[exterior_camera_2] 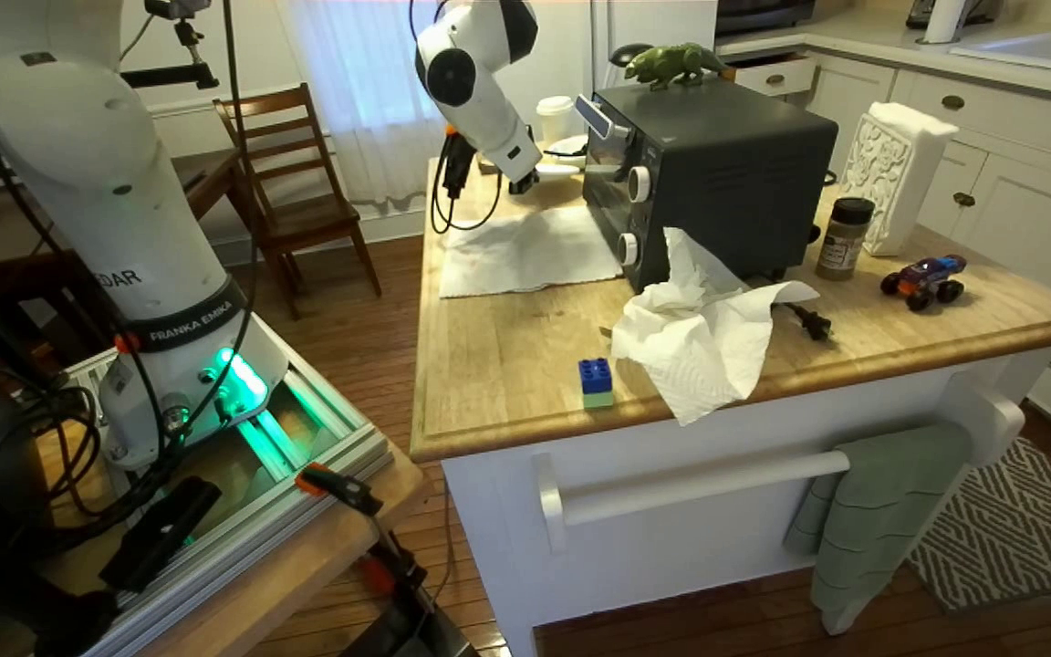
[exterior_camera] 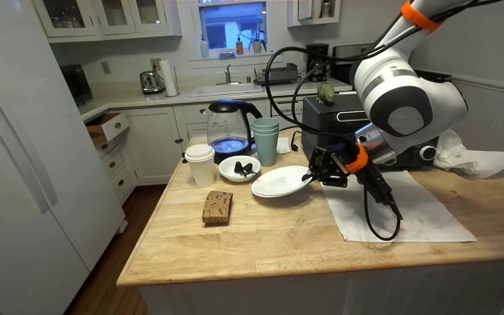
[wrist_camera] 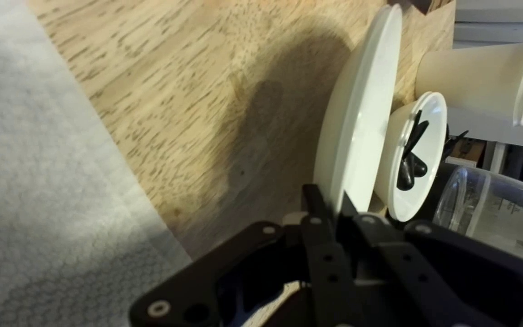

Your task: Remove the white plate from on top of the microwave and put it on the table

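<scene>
The white plate (exterior_camera: pixel 278 181) is held tilted low over the table (exterior_camera: pixel 274 249), its gripped side raised and a shadow beneath. I cannot tell whether its far edge touches the wood. My gripper (exterior_camera: pixel 309 176) is shut on the plate's rim, one finger on each side, as the wrist view shows with the fingers (wrist_camera: pixel 328 194) and the plate (wrist_camera: pixel 370 122). In an exterior view only a sliver of the plate (exterior_camera_2: pixel 558 171) shows beside the arm. The black microwave (exterior_camera: pixel 315 122) stands behind the arm; its side and top show in an exterior view (exterior_camera_2: pixel 735 173).
Just beyond the plate are a white bowl with dark items (exterior_camera: pixel 230 176), stacked teal cups (exterior_camera: pixel 266 146), a glass kettle (exterior_camera: pixel 230 131) and a white lidded cup (exterior_camera: pixel 202 168). A brown patterned box (exterior_camera: pixel 218 206) lies nearer. A white cloth (exterior_camera: pixel 409 210) lies under the gripper arm. A green figure (exterior_camera_2: pixel 671 64) tops the microwave.
</scene>
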`<act>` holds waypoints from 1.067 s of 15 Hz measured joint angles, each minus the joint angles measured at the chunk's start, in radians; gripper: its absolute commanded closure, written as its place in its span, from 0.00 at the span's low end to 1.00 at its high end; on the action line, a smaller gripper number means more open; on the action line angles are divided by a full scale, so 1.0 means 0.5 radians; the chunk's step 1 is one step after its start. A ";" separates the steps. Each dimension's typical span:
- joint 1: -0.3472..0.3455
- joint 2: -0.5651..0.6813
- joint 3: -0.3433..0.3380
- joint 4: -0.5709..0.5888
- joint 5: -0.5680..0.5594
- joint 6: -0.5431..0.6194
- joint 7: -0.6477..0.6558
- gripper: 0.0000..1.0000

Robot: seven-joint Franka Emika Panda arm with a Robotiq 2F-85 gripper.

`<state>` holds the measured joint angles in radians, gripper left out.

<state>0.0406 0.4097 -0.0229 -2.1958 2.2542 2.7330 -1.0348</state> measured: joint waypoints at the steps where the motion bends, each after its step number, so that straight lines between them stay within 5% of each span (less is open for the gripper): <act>1: 0.000 0.000 0.000 -0.001 -0.003 0.000 0.000 0.95; 3: 0.000 0.000 0.001 -0.001 -0.005 -0.002 -0.001 0.66; 9: 0.000 -0.001 0.000 -0.001 -0.006 -0.050 -0.004 0.26; 12: -0.001 -0.002 -0.002 -0.001 -0.006 -0.064 -0.005 0.18; 14: -0.001 -0.003 -0.006 -0.001 -0.006 -0.064 -0.007 0.04; 16: -0.001 -0.003 -0.014 -0.001 -0.006 -0.064 -0.016 0.02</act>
<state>0.0400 0.4079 -0.0299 -2.1960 2.2513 2.7011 -1.0428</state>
